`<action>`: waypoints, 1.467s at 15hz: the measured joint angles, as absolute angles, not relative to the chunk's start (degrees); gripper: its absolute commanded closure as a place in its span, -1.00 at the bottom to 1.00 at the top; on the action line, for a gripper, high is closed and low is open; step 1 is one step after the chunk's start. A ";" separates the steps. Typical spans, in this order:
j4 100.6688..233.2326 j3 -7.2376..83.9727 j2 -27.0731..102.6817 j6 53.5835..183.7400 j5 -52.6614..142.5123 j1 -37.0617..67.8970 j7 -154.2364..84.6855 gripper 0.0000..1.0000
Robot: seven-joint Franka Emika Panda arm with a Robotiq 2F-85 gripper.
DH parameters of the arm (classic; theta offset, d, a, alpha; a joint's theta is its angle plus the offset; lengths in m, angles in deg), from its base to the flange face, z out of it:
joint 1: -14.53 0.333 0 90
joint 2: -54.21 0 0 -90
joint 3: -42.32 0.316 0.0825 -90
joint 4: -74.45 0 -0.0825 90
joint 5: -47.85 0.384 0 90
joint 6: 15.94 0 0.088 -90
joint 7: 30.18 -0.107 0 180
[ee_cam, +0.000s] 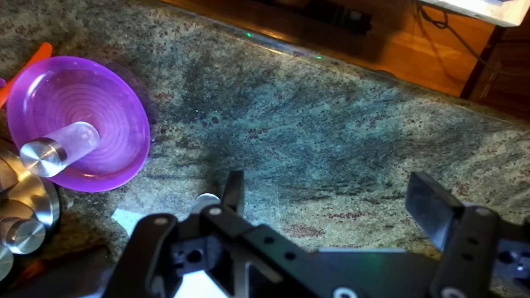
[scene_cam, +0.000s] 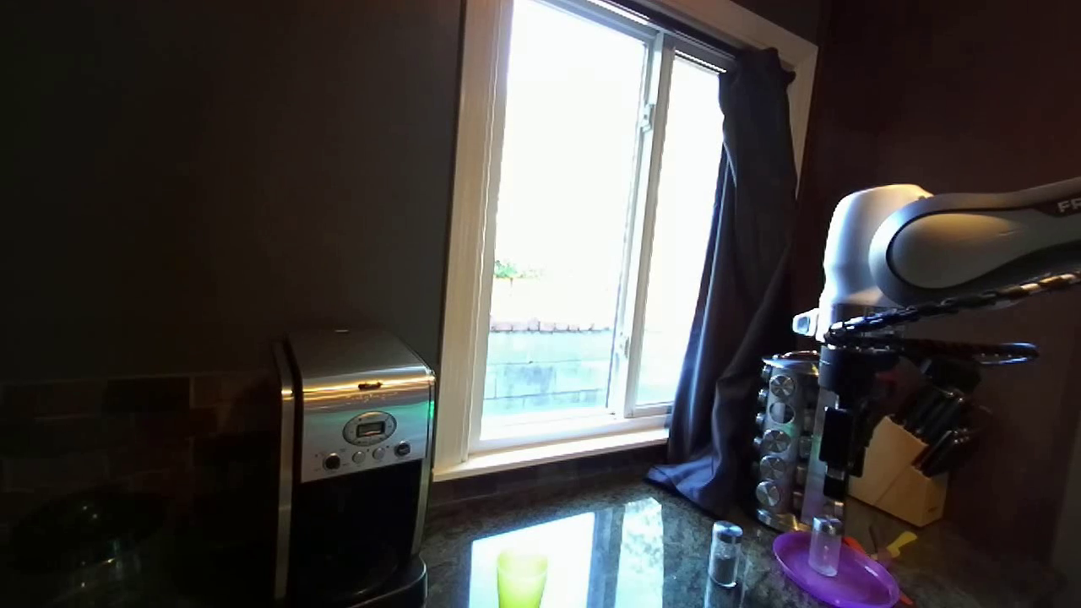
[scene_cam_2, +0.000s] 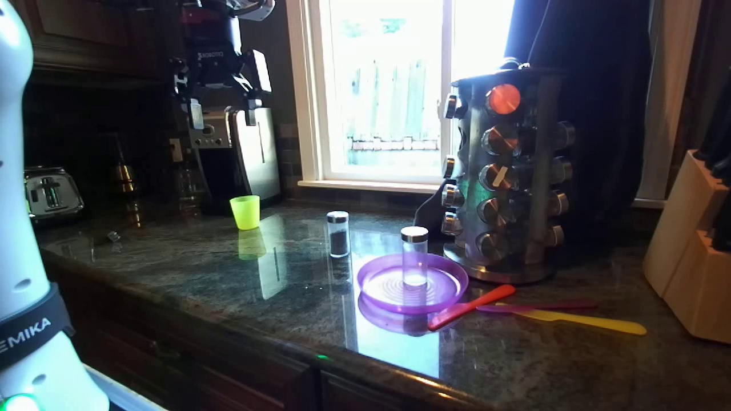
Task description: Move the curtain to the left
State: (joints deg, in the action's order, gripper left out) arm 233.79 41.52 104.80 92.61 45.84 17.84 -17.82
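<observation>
Navy curtain [scene_cam: 747,279], one — wide-spread gripper [scene_cam_2: 223,117], one.

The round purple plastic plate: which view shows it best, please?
The wrist view. It looks down on the round purple plastic plate, with most of its rim visible; a silver-lidded see-through cylindrical jar hides part. Both exterior views show it smaller and more from the side, with the jar standing on it.

Dark navy curtain [scene_cam: 752,253]; purple plate [ee_cam: 114,120], concentrically ringed; lime-yellow cup [scene_cam_2: 245,213]; countertop [ee_cam: 298,136] mottled green-grey.
</observation>
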 measured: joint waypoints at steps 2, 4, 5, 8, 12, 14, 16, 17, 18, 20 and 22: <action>233.66 41.52 104.79 92.61 45.84 17.84 -17.82 -1.00; 232.65 41.68 104.44 93.92 45.70 17.67 -19.21 -1.00; 231.73 41.75 103.82 95.72 45.64 17.32 -20.57 -1.00; 227.49 42.08 99.61 103.84 44.33 14.75 -25.61 -1.00; 219.09 42.90 90.41 114.46 40.78 9.28 -32.86 -1.00; 213.69 43.09 84.82 119.52 38.71 6.25 -36.57 -1.00; 208.15 43.92 79.20 123.77 35.82 3.25 -41.51 -1.00; 205.33 44.63 76.53 125.14 34.05 1.88 -44.65 -1.00; 202.20 45.54 73.75 126.37 31.72 0.48 -48.45 -1.00; 195.96 47.21 69.02 127.37 26.06 -1.54 -56.57 -1.00; 189.47 48.06 64.96 127.37 19.44 -2.49 -65.23 -1.00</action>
